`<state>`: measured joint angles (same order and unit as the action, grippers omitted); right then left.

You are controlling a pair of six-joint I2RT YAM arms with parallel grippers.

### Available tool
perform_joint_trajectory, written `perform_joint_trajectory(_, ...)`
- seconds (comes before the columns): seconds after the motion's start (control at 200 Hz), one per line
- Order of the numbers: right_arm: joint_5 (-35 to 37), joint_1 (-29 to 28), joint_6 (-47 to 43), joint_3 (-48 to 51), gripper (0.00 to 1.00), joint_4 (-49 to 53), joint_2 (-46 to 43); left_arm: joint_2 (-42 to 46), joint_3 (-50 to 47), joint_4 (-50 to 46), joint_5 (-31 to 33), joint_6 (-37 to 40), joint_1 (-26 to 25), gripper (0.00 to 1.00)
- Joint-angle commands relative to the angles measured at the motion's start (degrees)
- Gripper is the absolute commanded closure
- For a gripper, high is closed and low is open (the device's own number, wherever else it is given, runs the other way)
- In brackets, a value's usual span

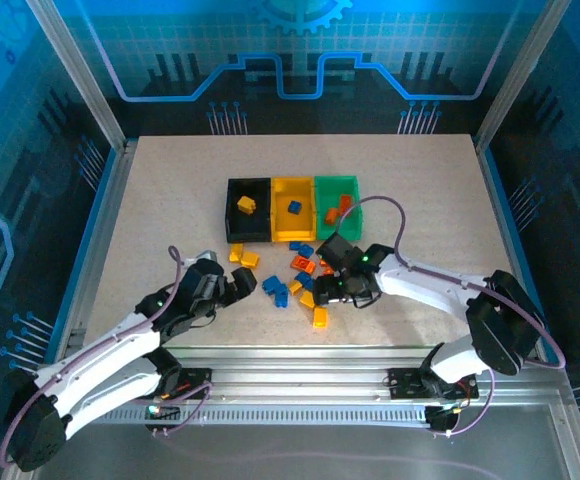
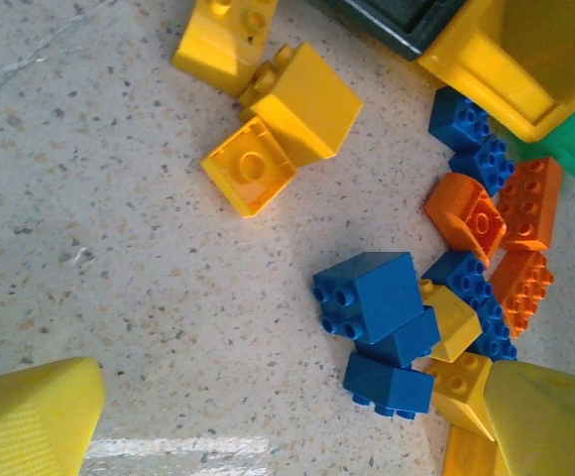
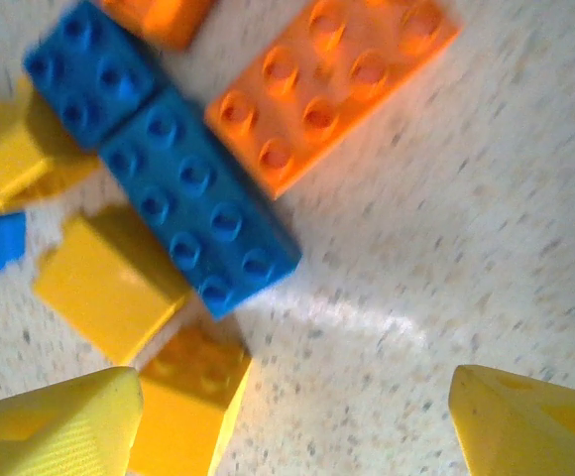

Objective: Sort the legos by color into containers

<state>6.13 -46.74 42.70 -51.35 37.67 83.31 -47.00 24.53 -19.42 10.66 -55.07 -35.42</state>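
Three joined containers sit mid-table: black, yellow, green. The black one holds a yellow lego, the yellow one a blue lego, the green one orange legos. Loose legos lie just in front of them. My left gripper is open at the pile's left edge, beside stacked blue bricks, with bare table inside my left gripper. Over the pile's right side my right gripper is open, and a yellow brick lies by one finger of my right gripper.
Yellow bricks lie apart at the pile's left. A long blue brick and an orange plate lie ahead of the right fingers. Metal frame rails border the table, with bare surface at far left, far right and behind the bins.
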Motion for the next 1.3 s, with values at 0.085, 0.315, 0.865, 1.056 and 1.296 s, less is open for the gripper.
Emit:
perform_joint_trajectory(0.085, -0.76, -3.74, 3.63, 3.44, 0.19, -4.18, 1.32, 1.54, -2.03, -2.49, 1.25, -1.53, 0.11, 0.01)
perform_joint_trajectory(0.315, -1.21, -6.80, 4.11, 2.22, 0.22, -5.44, 5.78, 6.21, -2.24, -7.49, 4.49, -2.67, 0.25, 0.01)
perform_joint_trajectory(0.865, -2.09, -7.32, 1.67, 1.29, 0.54, -2.42, 6.92, 9.47, -2.90, -9.14, 5.17, -2.79, 0.96, 0.01)
perform_joint_trajectory(1.056, -2.48, -7.36, -0.59, -1.88, 0.67, 1.17, 2.60, 9.63, -2.69, -10.33, 5.52, -2.58, 1.23, 0.01)
perform_joint_trajectory(1.296, -1.48, -3.32, -7.26, -17.72, 0.69, 1.61, 4.50, 9.65, -3.86, -10.31, 4.73, -3.69, 1.32, 0.01)
